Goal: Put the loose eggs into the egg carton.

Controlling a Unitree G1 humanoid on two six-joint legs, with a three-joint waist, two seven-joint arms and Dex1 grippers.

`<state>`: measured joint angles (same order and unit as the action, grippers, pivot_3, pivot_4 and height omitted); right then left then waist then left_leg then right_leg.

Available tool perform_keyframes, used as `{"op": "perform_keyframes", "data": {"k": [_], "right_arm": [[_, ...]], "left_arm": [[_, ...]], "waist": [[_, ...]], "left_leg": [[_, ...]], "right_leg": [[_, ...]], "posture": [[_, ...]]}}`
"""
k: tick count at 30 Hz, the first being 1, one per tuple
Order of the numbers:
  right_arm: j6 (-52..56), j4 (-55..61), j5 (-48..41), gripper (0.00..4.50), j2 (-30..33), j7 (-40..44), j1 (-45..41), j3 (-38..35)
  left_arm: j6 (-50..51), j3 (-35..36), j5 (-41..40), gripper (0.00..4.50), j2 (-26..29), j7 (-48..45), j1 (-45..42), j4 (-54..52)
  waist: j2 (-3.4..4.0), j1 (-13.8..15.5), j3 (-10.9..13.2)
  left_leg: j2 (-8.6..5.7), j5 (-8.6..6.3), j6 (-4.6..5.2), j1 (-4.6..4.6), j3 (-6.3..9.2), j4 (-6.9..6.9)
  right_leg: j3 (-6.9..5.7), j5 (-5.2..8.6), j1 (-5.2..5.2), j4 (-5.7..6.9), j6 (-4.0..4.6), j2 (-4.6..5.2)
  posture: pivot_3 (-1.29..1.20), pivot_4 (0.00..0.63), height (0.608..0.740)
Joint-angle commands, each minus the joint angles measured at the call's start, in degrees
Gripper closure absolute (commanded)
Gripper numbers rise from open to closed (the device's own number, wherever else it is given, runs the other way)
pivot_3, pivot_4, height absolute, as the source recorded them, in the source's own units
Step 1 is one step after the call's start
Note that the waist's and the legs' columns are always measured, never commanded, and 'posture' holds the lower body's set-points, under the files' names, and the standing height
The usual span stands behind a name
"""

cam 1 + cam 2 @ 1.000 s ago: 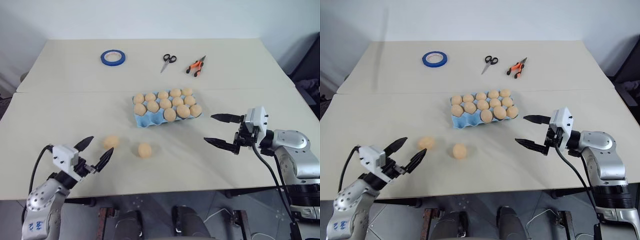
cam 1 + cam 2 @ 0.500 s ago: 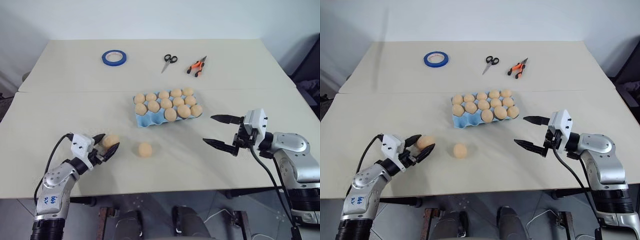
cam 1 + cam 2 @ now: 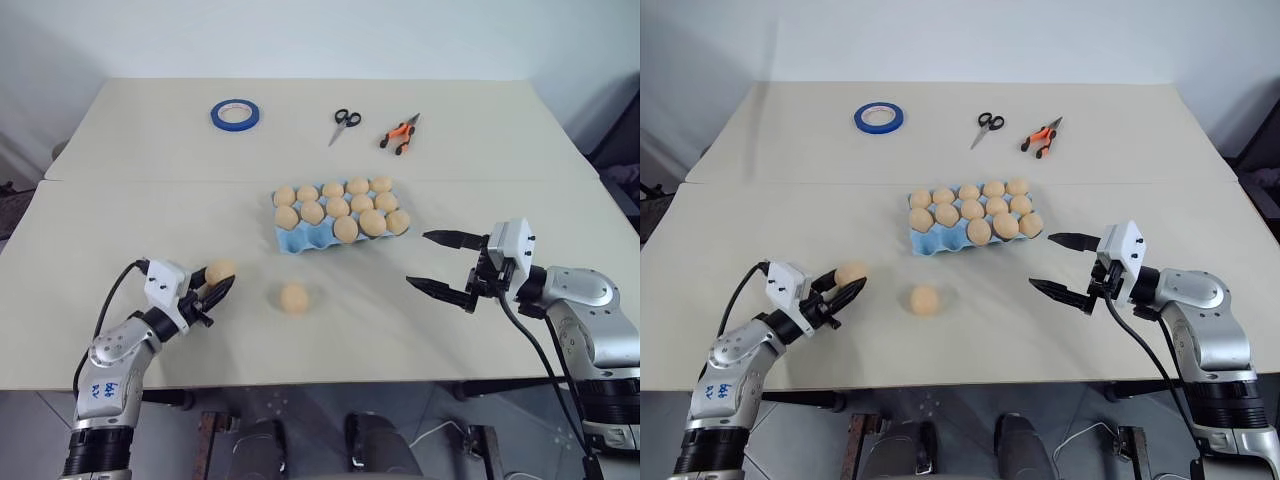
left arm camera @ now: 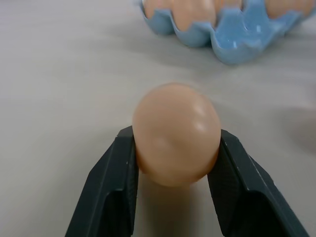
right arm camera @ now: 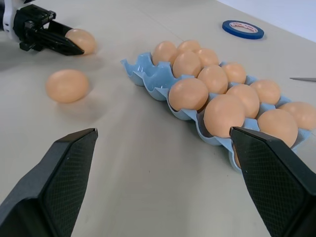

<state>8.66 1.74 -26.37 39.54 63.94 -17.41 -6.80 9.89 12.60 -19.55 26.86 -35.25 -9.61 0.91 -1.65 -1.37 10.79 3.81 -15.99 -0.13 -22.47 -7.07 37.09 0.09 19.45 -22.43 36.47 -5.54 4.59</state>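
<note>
The left gripper (image 3: 215, 287) pinches one loose egg (image 4: 176, 134), long axis upright between its fingers. The egg carton (image 3: 300, 241) runs crosswise. The right gripper (image 3: 438, 262) is spread wide.

So on my end the left arm is stretched forward low over the counter (image 3: 120, 210), forearm angled in toward the middle. Left gripper (image 3: 214, 288) is clamped down, both black fingers (image 4: 111, 192) pressed against the sides of one egg (image 4: 177, 133), one finger each side. The gripper itself sits about level.

Right arm is bent at the elbow out on my right, wrist turned so the right gripper (image 3: 440, 265) points inward across the counter, also roughly level. Its fingers (image 5: 54, 187) are spread wide apart with nothing between them, hovering well above the surface.
</note>
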Motion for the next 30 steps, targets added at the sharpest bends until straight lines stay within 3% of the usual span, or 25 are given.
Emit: {"op": "perform_keyframes", "data": {"k": [1, 14, 23, 30], "right_arm": [[-1.3, 0.6, -0.1, 0.0, 0.0, -0.5, 0.0, -1.3], [-2.1, 2.6, -0.4, 0.0, -0.3, -2.3, 2.9, -2.6], [-2.1, 5.2, -0.7, 0.0, -0.3, -4.6, 6.0, -3.9], [-1.8, 6.0, -0.7, 0.0, -0.4, -5.2, 6.8, -3.9]], "left_arm": [[3.6, 1.2, -4.7, 2.73, 1.4, -1.6, -8.7, -1.1], [2.3, -12.4, -0.2, 2.73, -3.3, -14.2, -28.4, 16.5], [-3.3, -15.7, 4.4, 2.73, -6.6, -17.4, -33.5, 26.9], [-6.5, -14.8, 5.6, 0.61, -8.5, -16.0, -34.9, 30.1]], "waist": [[0.0, 0.4, 0.0], [0.05, -0.1, 0.0], [0.04, -0.2, 0.0], [0.04, -0.1, 0.0]], "left_leg": [[-0.01, 0.03, 0.01, -0.04, 0.05, 0.05], [-0.1, 0.1, -0.06, 0.06, -0.64, 0.14], [-0.09, 0.08, 0.01, 0.08, -0.86, 0.17], [-0.11, 0.06, 0.06, 0.07, -0.9, 0.24]], "right_leg": [[-0.05, -0.01, 0.0, 0.03, -0.02, 0.0], [-0.22, -0.12, -0.12, 0.02, -0.25, -0.28], [0.05, -0.16, -0.22, 0.04, -0.32, -0.35], [0.09, -0.18, -0.23, 0.04, -0.35, -0.28]], "posture": [[0.0, 0.15, 0.74], [0.0, 0.15, 0.74], [0.0, 0.15, 0.74], [0.0, 0.15, 0.74]]}}
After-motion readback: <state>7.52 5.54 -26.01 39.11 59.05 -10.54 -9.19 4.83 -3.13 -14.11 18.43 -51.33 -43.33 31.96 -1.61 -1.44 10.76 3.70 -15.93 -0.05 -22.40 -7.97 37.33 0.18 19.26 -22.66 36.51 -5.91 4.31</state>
